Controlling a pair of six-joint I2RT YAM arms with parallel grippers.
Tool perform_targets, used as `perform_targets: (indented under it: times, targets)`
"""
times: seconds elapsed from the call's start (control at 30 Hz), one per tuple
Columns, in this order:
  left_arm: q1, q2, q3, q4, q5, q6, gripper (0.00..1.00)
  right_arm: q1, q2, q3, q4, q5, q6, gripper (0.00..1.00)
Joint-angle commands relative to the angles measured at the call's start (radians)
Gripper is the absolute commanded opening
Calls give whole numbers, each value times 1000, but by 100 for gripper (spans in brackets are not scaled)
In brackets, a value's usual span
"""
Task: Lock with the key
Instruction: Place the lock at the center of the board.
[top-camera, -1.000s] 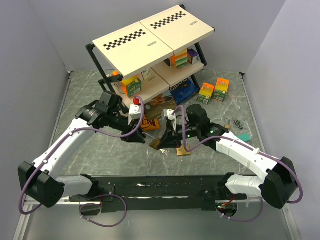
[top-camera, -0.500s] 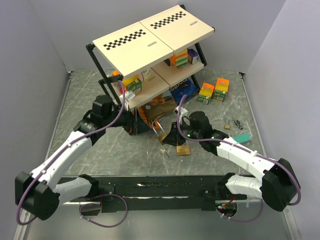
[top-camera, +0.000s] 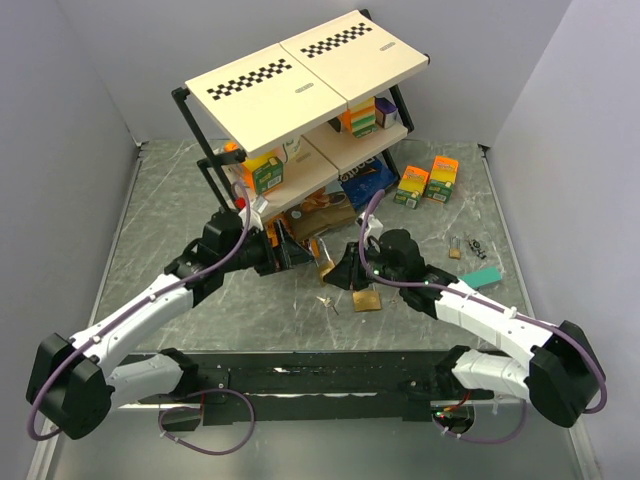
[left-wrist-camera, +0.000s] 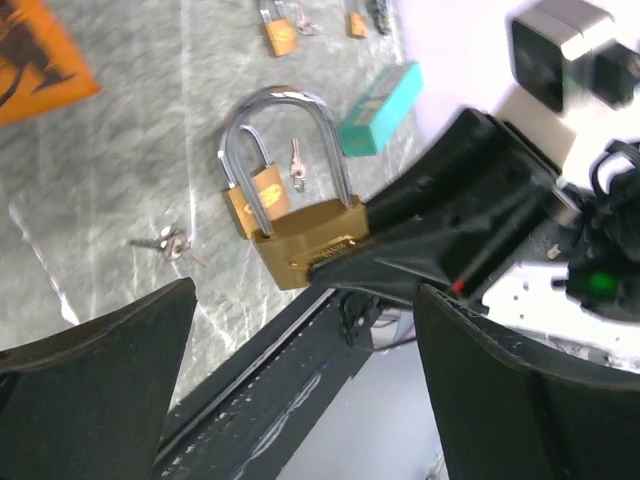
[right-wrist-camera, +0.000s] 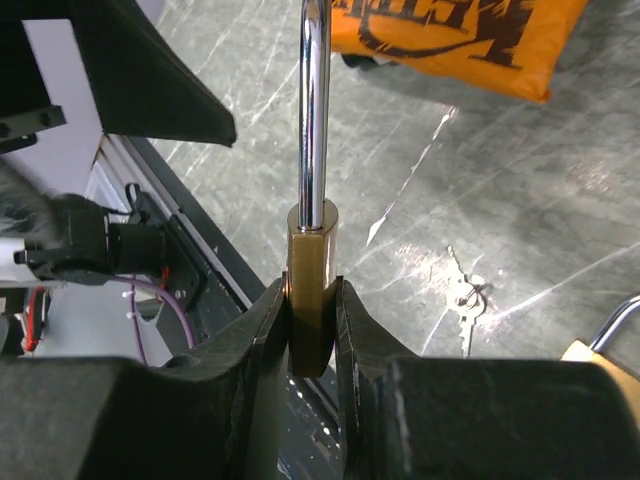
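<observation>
My right gripper (right-wrist-camera: 312, 292) is shut on the body of a brass padlock (right-wrist-camera: 312, 330) with a chrome shackle, held upright above the table. The top view shows that padlock (top-camera: 325, 258) between the two grippers. In the left wrist view the padlock (left-wrist-camera: 300, 245) sticks out of the right gripper's black fingers (left-wrist-camera: 430, 240). My left gripper (left-wrist-camera: 300, 300) is open and empty, just left of the padlock (top-camera: 285, 250). A small key (top-camera: 328, 302) on a ring lies on the table below the padlock, also visible as a key (right-wrist-camera: 465, 295) and a key (left-wrist-camera: 170, 243).
A second brass padlock (top-camera: 366, 300) lies by the right gripper (top-camera: 345, 272). Behind stand a shelf rack (top-camera: 300, 75) with boxes and an orange bag (right-wrist-camera: 450, 40). To the right are two orange boxes (top-camera: 425, 180), small padlocks (top-camera: 455, 247) and a teal box (top-camera: 487, 273).
The left gripper has opened wide and its arm has swung back toward the rack. The right gripper has carried the padlock a little down and toward the rack.
</observation>
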Motion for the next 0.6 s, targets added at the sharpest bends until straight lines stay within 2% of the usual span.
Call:
perform_targets:
  times: [0.0, 0.17, 0.33, 0.57]
  targets:
    - [-44, -45, -34, 9, -164, -145, 92, 35, -64, -20, 135, 37, 29, 0]
    - [-113, -31, -22, -27, -242, -140, 89, 67, -76, -41, 152, 58, 32, 0]
    - [-135, -25, -36, -71, -296, -188, 90, 104, -44, -1, 151, 80, 34, 0]
    - [-138, -26, -77, -4, -264, -248, 94, 132, -10, 29, 177, 60, 69, 0]
